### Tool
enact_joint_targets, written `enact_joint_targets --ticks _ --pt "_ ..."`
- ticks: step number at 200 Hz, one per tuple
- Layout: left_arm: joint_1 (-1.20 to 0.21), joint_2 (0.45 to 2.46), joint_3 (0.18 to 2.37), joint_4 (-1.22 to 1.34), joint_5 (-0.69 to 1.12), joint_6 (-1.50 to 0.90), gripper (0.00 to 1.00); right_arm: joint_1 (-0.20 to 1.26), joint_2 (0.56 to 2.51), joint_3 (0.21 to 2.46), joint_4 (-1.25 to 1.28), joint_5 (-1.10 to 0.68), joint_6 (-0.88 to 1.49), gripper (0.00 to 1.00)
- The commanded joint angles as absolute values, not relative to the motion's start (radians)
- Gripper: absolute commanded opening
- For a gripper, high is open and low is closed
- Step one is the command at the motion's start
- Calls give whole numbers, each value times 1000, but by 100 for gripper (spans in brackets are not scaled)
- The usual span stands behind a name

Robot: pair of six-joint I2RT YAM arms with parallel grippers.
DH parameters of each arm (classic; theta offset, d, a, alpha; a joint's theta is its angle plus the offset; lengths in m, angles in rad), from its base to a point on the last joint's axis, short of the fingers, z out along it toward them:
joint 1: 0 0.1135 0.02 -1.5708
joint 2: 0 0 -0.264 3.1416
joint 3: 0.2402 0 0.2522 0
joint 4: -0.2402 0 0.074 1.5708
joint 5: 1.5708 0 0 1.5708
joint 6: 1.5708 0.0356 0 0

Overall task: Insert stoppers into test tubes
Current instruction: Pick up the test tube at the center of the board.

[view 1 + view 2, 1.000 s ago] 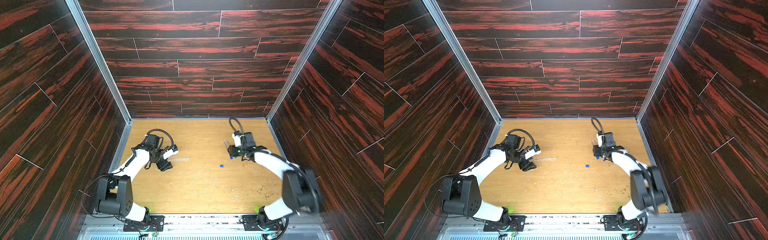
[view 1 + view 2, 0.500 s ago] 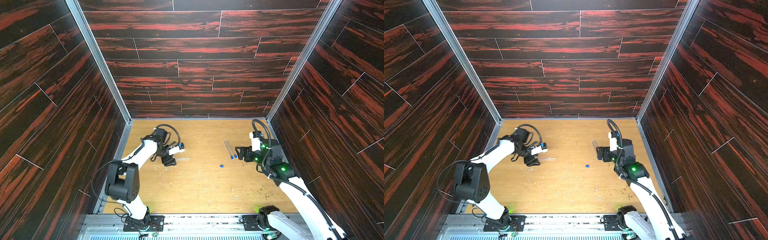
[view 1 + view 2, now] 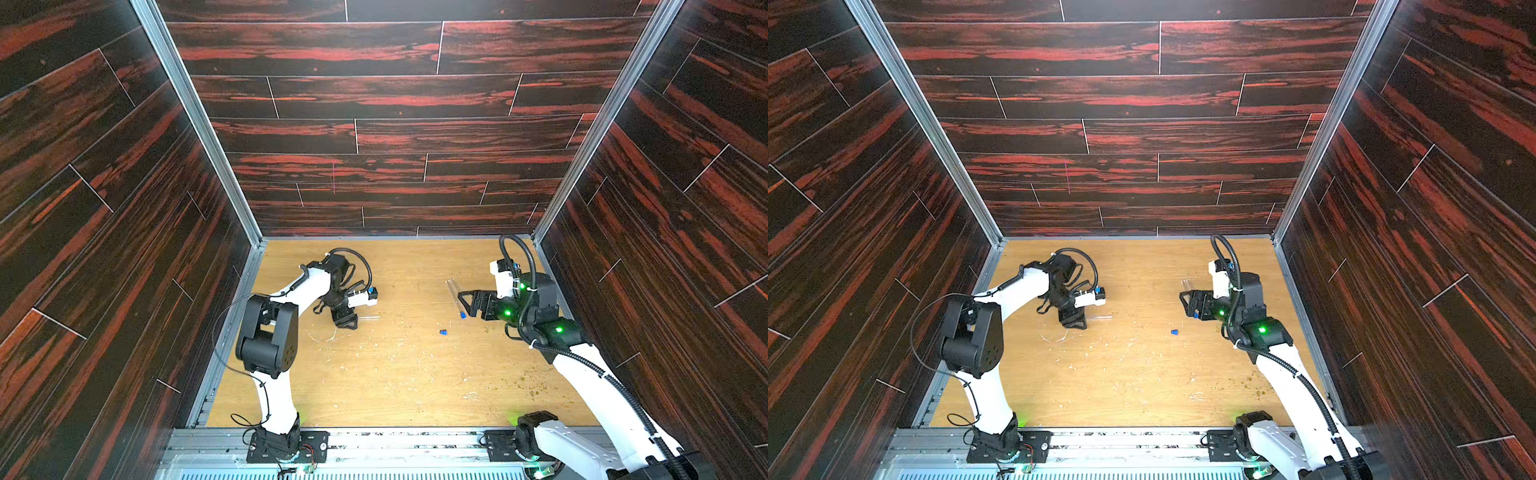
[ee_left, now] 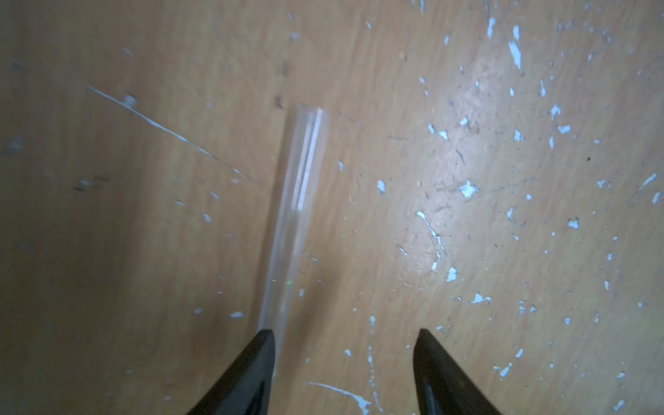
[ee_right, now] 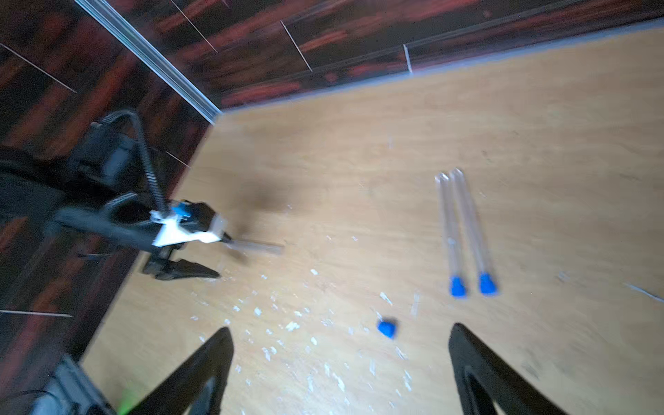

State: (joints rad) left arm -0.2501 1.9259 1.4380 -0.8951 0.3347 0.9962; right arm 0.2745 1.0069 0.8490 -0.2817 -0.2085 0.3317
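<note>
Looking at the open tube: I see the open tube (image 4: pixel 298 215) lying flat on the table (image 3: pixel 395 374), over on the left side. It has no plug in it. It is clear and hard to spot.
Loose stopper: The loose stopper (image 5: pixel 387 327) is a tiny blue plug. It sits alone on the table, well apart from the open tube.
Capped tubes: The two capped tubes (image 5: pixel 449 230) lie side by side on the right. Each has a blue plug in one end. I think those two are done, so one tube is left.
What could go wrong: The open tube is round and smooth. If I shut the left claw off-center, it may roll or spin away. The plug is so small that the right claw could knock it aside or pinch it crooked. The right claw is near the capped tubes, so a wide swing could bump them.
Left claw: The left claw (image 4: pixel 343 336) is low over the open tube. Its jaws are partly apart. One fingertip (image 4: pixel 264 348) is above the tube's near end, and the other finger is clear of it. It has no hold on it yet.
Right claw: The right claw (image 5: pixel 340 328) is spread wide and holds nothing. It hangs above the table, near the loose stopper.
Left arm: It is bent at the elbow, and its wrist tips down at the table.
Right arm: It reaches far out from the front corner, with its claw pointing toward the middle.
</note>
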Motion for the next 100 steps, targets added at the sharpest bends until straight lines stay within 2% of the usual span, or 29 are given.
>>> enact_joint_targets --ticks 1,43,100 --pt "-254 1928 1493 -965 327 1042 65 272 1010 803 -181 -229 391 94" --pt "-255 1947 1462 -910 320 1071 66 273 1085 851 -266 -247 395 94" --pt "-267 1986 1473 -941 288 1099 65 275 1120 872 -239 -341 410 91"
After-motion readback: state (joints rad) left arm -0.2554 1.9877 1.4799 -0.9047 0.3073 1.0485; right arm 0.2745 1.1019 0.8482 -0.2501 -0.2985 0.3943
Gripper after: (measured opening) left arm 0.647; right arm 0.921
